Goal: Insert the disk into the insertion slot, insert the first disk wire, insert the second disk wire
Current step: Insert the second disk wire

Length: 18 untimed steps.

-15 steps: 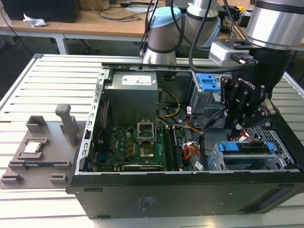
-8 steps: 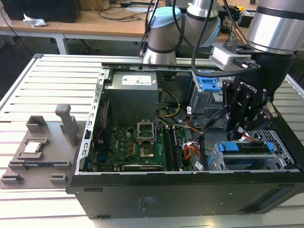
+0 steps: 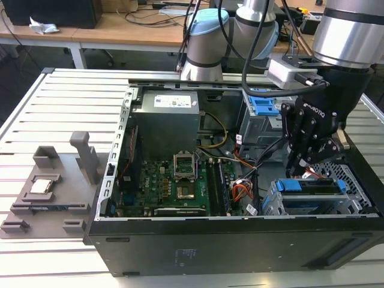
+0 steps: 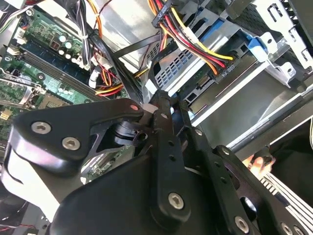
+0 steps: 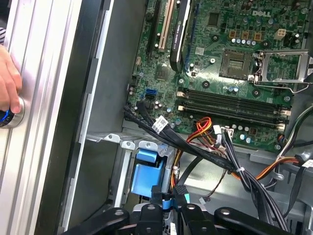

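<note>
- disk point(image 3: 313, 187): sits flat in the insertion slot point(image 3: 300, 209), at the case corner on the exterior view's right. Blue carrier rails show on both sides of it.
- Handling, my read: rigid metal block, fairly heavy for its bulk, shock-sensitive, smooth faces. Hold it by the carrier edges or long sides, not the label face or the connector edge.
- The wires are the opposite: light and springy, and they tend to twist. Best hold is the hard plug body, square to the port. Gripping the cable itself gives no control.
- power plug point(image 4: 222, 71): yellow/red/black leads, sits against the disk's connector edge in the second wrist view. Looks mated, but I can't confirm full depth.
- gripper point(image 3: 302, 167): hangs just above the disk's connector end. Jaws are drawn together on a small black-and-blue wire connector point(image 5: 168, 201), pinched between the tips in the first wrist view.
- PC case point(image 3: 180, 240): open, on the slatted bench point(image 3: 48, 114). It holds the motherboard point(image 3: 177, 183), the power supply point(image 3: 165, 123), the insertion slot with the disk, and a taller bay unit point(image 3: 264, 117) with a blue latch beyond the slot.
- grey fixture point(image 3: 48, 192): on the bench beside the case, carries a small square chip.
- person's hand point(image 5: 7, 83): rests on a round button at the bench edge.
</note>
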Motion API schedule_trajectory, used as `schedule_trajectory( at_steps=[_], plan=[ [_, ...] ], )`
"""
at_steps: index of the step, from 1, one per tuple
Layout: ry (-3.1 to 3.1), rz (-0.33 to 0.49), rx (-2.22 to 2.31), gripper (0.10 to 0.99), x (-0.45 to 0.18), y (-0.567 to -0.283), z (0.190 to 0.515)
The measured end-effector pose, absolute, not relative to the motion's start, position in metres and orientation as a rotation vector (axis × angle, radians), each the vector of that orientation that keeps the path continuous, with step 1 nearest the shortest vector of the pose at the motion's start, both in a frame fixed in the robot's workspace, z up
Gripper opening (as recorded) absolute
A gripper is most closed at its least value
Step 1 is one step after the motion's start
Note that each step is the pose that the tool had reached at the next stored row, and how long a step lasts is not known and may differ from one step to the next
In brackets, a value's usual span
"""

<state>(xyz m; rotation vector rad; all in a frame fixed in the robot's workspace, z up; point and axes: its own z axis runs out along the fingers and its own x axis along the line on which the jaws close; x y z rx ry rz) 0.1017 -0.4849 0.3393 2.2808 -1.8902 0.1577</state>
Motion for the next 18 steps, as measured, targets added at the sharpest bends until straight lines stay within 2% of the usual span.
schedule_trajectory(
  at_steps=[6,12,16,17,18],
  plan=[
    [-1.889,0.156,2.28,0.208,0.115,-0.486,0.339],
    [-1.889,0.155,2.279,0.208,0.117,-0.506,0.339],
    [-1.889,0.155,2.279,0.208,0.117,-0.507,0.339],
    [-1.889,0.155,2.279,0.282,0.117,-0.507,0.339],
    [-1.889,0.155,2.279,0.282,0.117,-0.507,0.339]
  ],
)
